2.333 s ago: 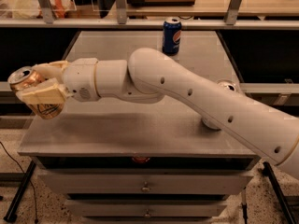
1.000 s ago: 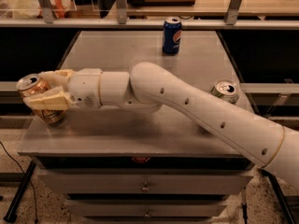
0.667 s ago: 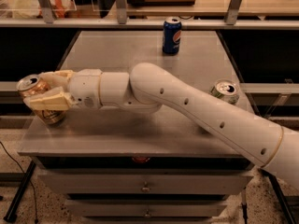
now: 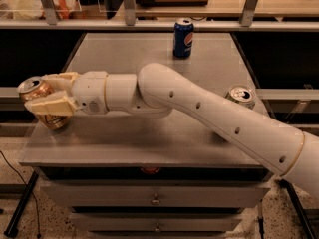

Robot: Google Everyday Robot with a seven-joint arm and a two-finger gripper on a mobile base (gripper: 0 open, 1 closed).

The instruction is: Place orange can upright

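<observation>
The orange can (image 4: 44,103) is a shiny copper can with a silver top. It stands nearly upright, tilted a little to the left, at the front left corner of the grey cabinet top (image 4: 149,138). Its base rests on or just above the surface. My gripper (image 4: 50,93) is at that corner, at the end of the white arm that reaches in from the right. Its tan fingers (image 4: 52,106) are opening at the can's sides.
A blue Pepsi can (image 4: 183,38) stands upright at the back middle of the top. A white-and-green can (image 4: 240,96) stands at the right edge, partly behind my arm. Drawers are below the front edge. A shelf with rails runs behind.
The can went from lifted and tilted at the left edge down to the surface. Over the last second the gripper and can have barely moved.
</observation>
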